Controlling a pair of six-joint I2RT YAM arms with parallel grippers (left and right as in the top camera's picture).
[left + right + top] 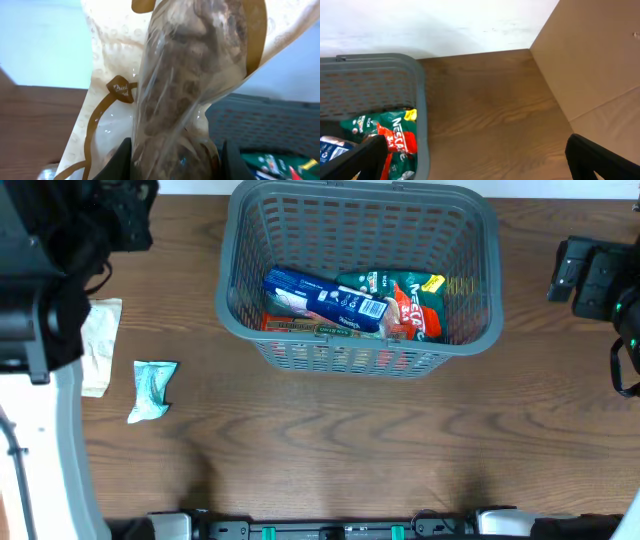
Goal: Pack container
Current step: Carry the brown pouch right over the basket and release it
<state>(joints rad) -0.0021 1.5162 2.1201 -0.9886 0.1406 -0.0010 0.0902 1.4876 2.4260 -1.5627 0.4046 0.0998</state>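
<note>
Left jaws on packet (190, 90) (right jaws apart)

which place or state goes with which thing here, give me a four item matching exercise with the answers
Things:
1. blue packet
2. teal packet
3. clear packet
4. right gripper

Places or states:
A. open, holding nothing
B. in the basket
C. held in the left gripper
D. on the table, left of the basket

Pairs: 1-B, 2-D, 3-C, 4-A
</note>
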